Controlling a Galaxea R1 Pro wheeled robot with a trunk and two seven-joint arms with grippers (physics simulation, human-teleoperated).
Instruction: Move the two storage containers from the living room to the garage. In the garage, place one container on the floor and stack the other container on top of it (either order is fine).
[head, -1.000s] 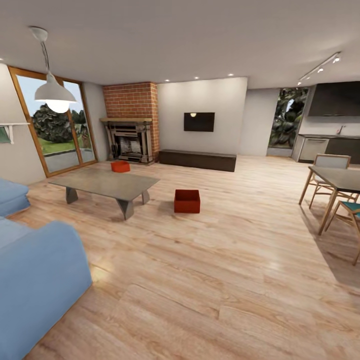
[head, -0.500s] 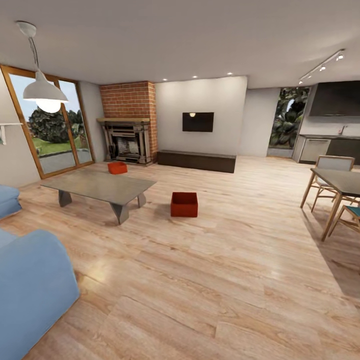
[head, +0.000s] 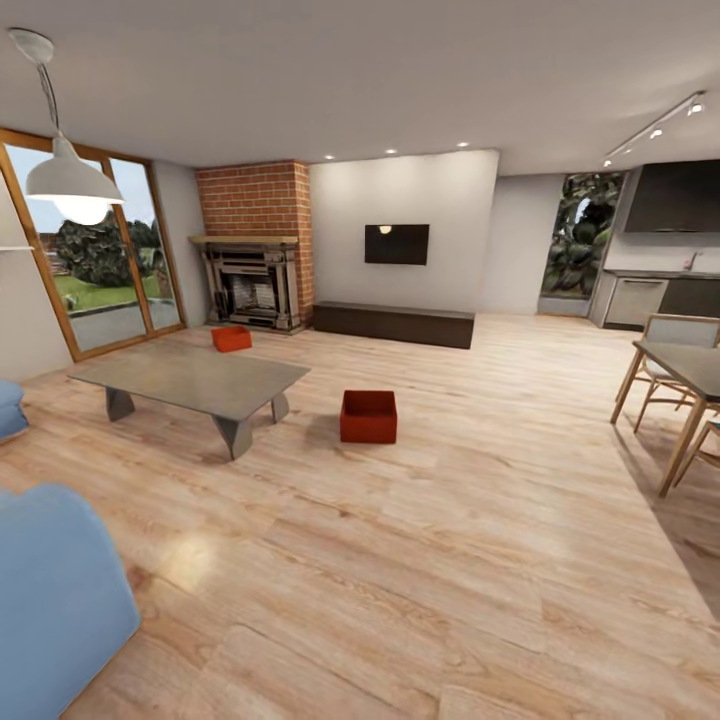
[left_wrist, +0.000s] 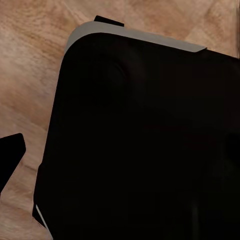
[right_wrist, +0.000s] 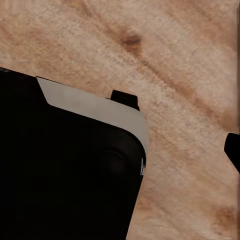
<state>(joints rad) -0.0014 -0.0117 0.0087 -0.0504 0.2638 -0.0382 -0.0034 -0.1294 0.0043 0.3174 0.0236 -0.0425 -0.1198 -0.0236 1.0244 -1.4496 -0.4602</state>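
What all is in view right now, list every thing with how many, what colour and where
storage containers: 2, orange-red; one on the wood floor right of the coffee table, one beyond the table, in front of the fireplace
coffee table: 1, grey, left of centre
sofa: blue, bottom left corner
fireplace: 1, dark surround under red brick, far left wall
TV: 1, black, on the white far wall
low cabinet: 1, dark, below the TV
pendant lamp: 1, white, top left
dining table: 1, dark top, wooden legs, right edge, chairs beside it
wood floor: light planks, throughout
robot's black body panel: seen from both wrist cameras, above the planks
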